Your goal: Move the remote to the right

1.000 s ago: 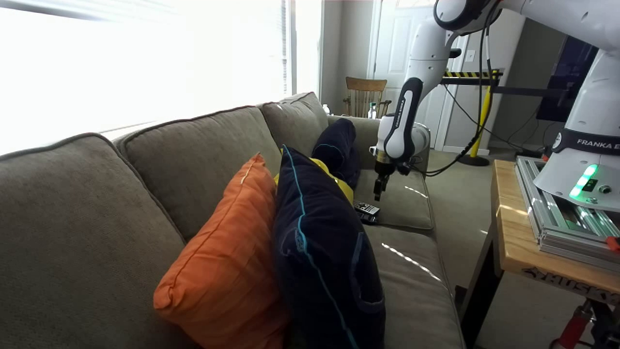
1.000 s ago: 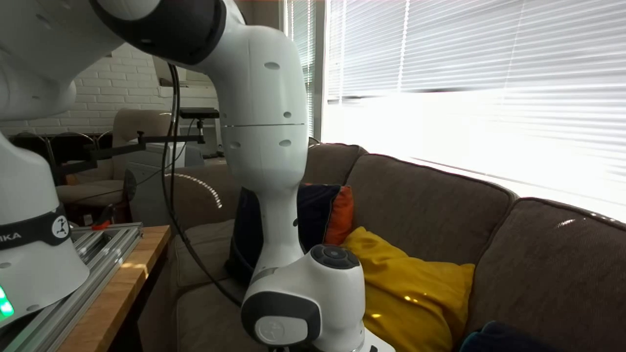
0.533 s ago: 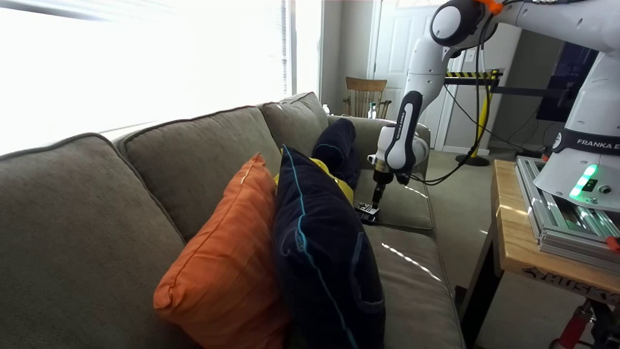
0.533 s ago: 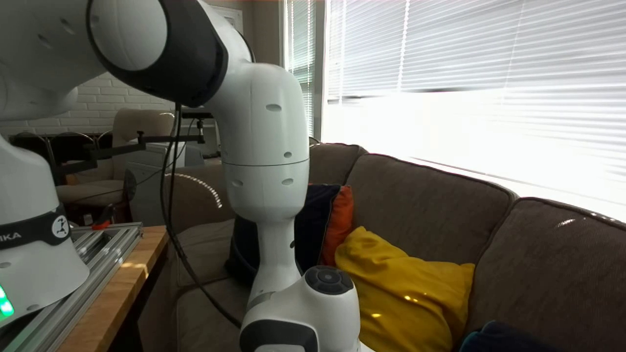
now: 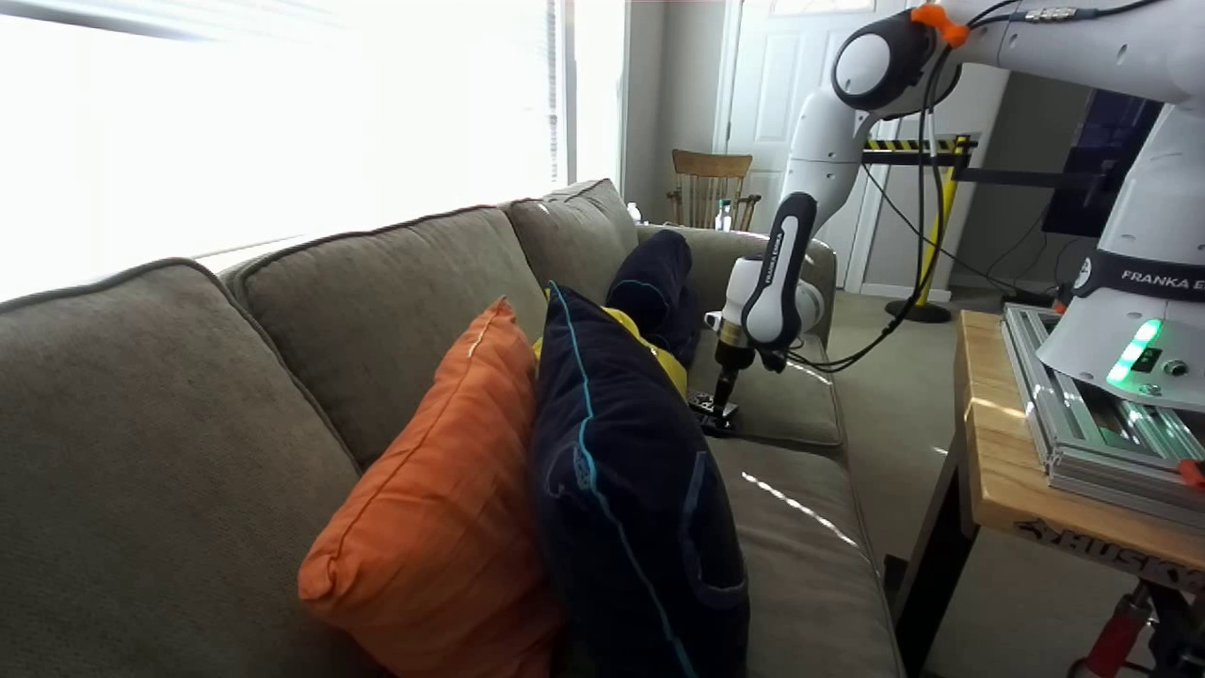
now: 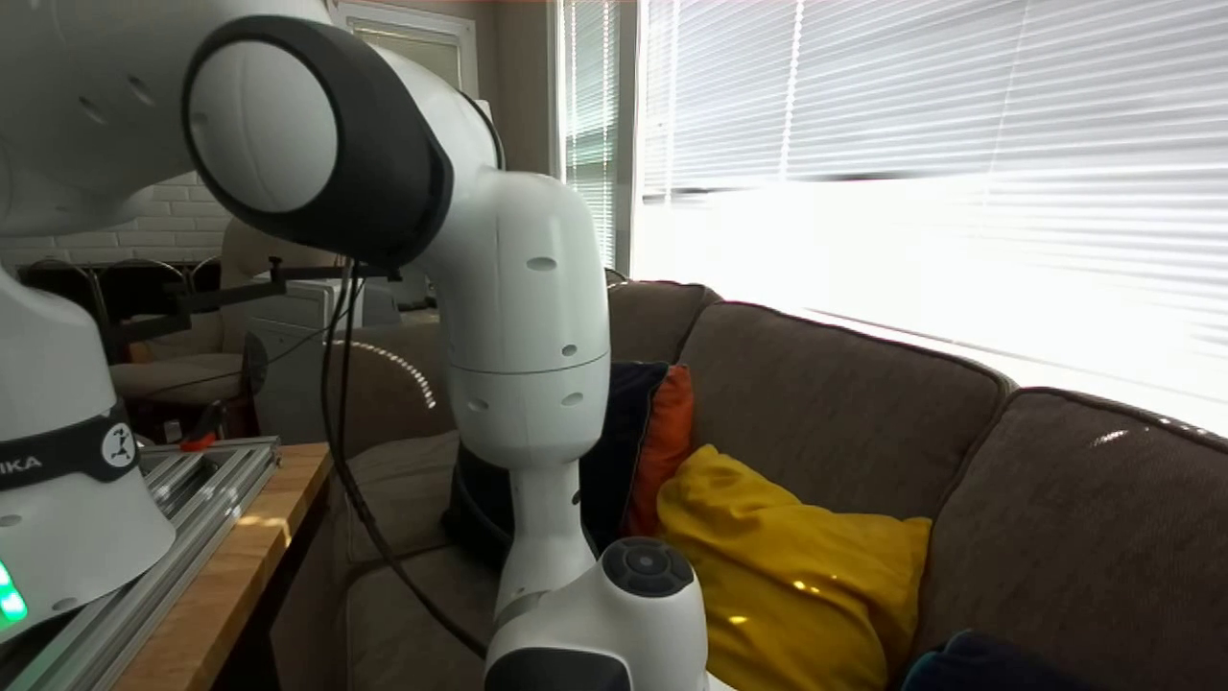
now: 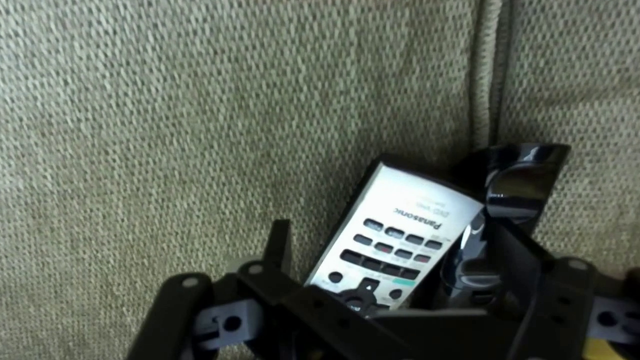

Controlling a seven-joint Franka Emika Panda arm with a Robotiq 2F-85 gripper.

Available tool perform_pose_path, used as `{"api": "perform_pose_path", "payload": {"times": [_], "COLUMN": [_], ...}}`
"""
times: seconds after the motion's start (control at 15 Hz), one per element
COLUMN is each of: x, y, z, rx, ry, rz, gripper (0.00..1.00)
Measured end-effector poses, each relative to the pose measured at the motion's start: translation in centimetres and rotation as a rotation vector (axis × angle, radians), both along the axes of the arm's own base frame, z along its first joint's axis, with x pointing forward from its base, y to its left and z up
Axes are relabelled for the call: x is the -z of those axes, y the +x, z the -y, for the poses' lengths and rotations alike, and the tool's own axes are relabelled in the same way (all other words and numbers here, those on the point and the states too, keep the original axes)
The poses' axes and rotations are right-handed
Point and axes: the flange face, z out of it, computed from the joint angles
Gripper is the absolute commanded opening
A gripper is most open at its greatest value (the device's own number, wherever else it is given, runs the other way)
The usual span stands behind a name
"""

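Observation:
A remote point(image 7: 405, 215) with a silver face and dark buttons lies on the beige sofa seat, set in a black body. Against its right side in the wrist view is a glossy black object point(image 7: 522, 187), perhaps a second remote. My gripper point(image 7: 390, 237) is open and low over the pair, one finger left of the silver face, the other above the black object. The remote's lower end is hidden behind the gripper. In an exterior view the fingers reach down to the remote point(image 5: 701, 402); whether they touch it, I cannot tell. The other exterior view cuts the gripper off.
A yellow cushion point(image 6: 787, 566) rests beside the remotes against the sofa back. Navy point(image 5: 631, 490) and orange point(image 5: 452, 508) cushions stand nearby, and dark blue cloth point(image 5: 654, 282) lies at the sofa's far end. A wooden bench point(image 5: 988, 452) carries the arm's base.
The arm has come down, and the gripper has drifted slightly left in an exterior view, from above the remotes to right at them. The jaws remain apart; the remotes have not visibly moved.

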Motion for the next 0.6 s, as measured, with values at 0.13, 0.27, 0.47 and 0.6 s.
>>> {"api": "perform_pose_path", "payload": {"times": [0.13,0.27,0.47,0.6], "x": [0.41,0.58,0.60,0.47], "y": [0.09,0.14,0.14,0.26], "z": [-0.08,-0.08,-0.10,0.06], "rx": [-0.007,-0.016,-0.023,-0.021], "ry": [0.000,-0.001,-0.002,-0.003], "rz": [0.001,0.002,0.002,0.007], "gripper": [0.75,0.66,0.45,0.39]}}
